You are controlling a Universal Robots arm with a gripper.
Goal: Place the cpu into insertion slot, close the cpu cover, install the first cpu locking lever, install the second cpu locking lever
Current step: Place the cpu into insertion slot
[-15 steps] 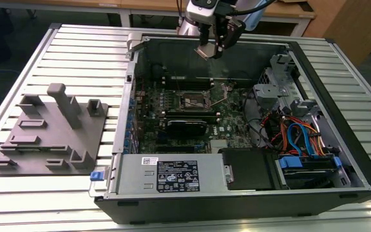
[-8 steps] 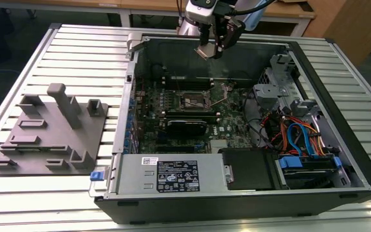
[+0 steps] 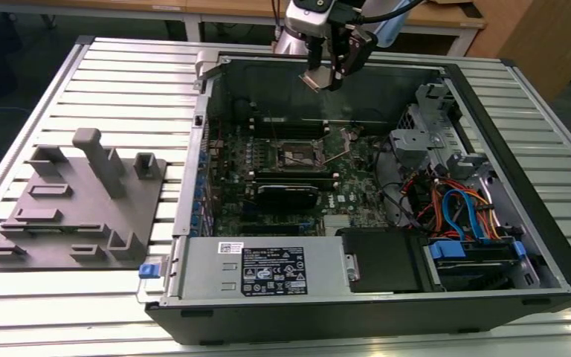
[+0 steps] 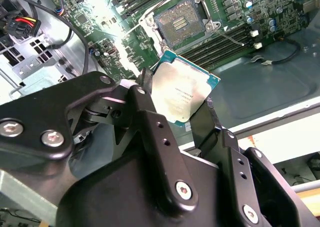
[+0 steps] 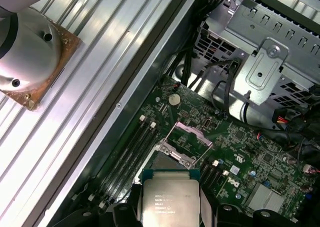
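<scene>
My pincer [image 3: 323,76] is shut on the chip [image 4: 186,89], its fingers [image 4: 145,84] pressing two opposite edges, with the pale metal top turned toward both wrist views; I hold it in the air over the open computer case [image 3: 365,321], well apart from the socket [image 4: 181,21] on the green board [image 3: 350,201]; the socket looks bare, its contacts showing; the cover [image 5: 191,132] stands tilted up; so I judge nothing is seated yet: placing the chip, shutting the cover and both lever steps are left.
</scene>
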